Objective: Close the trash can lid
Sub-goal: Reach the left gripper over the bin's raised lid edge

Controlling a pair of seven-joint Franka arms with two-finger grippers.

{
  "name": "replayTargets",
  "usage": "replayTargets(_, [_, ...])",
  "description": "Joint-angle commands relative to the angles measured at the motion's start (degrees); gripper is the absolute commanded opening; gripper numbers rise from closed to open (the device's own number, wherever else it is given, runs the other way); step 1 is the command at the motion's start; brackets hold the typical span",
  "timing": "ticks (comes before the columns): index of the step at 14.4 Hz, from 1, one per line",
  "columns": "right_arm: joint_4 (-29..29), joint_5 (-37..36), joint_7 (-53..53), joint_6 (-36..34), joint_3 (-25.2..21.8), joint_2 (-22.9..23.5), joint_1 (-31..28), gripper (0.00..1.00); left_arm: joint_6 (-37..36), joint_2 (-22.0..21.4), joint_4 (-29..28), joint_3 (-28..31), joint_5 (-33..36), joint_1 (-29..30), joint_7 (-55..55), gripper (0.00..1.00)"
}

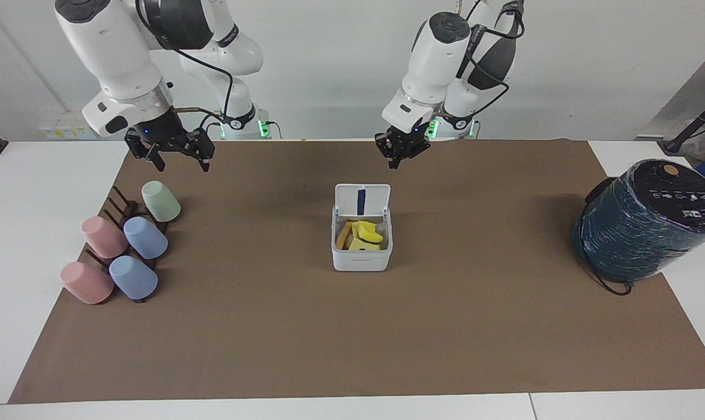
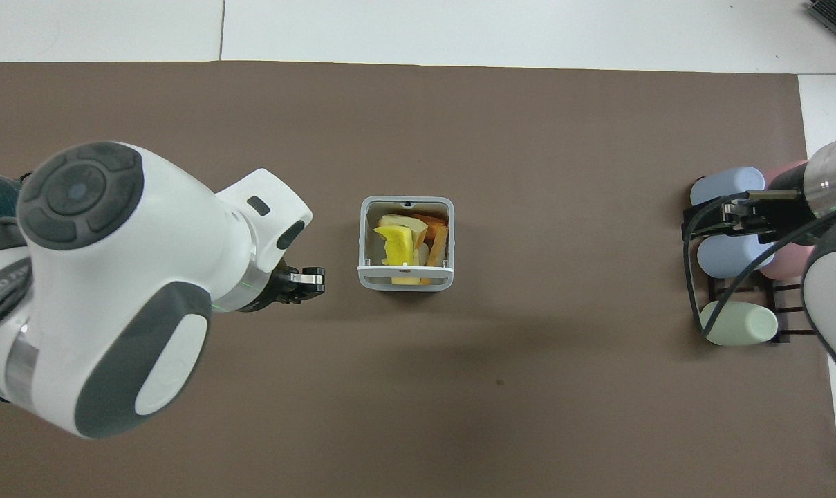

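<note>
Standing upright: smooth square lid (image 1: 362, 200) above rounded plastic trash can (image 1: 361, 259); left hand (image 1: 400, 153) narrow, right hand (image 1: 170, 153) wide.

Robot lab test bench

2 white arms (image 1: 439, 52) bolted beside a white table (image 1: 43, 233) with a brown mat (image 1: 352, 326), bare white wall and cabling near the arms' bases.

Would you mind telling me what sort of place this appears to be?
Probably a robotics lab test bench: two arms mounted at a white table under a brown mat, with props set out, a trash can and cups on a rack.
</note>
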Motion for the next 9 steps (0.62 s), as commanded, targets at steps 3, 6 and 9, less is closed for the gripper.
replayTargets(3, [-1.7, 1.0, 0.5, 0.5, 0.0, -1.4, -0.2, 1.00, 11.3, 2.8, -2.2, 1.0, -2.4, -1.6, -1.6, 0.09])
replayTargets(6, [-1.7, 1.0, 0.5, 0.5, 0.0, -1.5, -0.2, 1.00, 18.5, 6.0, -2.0, 1.0, -4.0, -1.5, -1.7, 0.09])
replayTargets(9, [-1.7, 1.0, 0.5, 0.5, 0.0, -1.5, -0.2, 1.00, 24.3, 7.9, -1.3, 1.1, -4.4, 0.0, -1.4, 0.09])
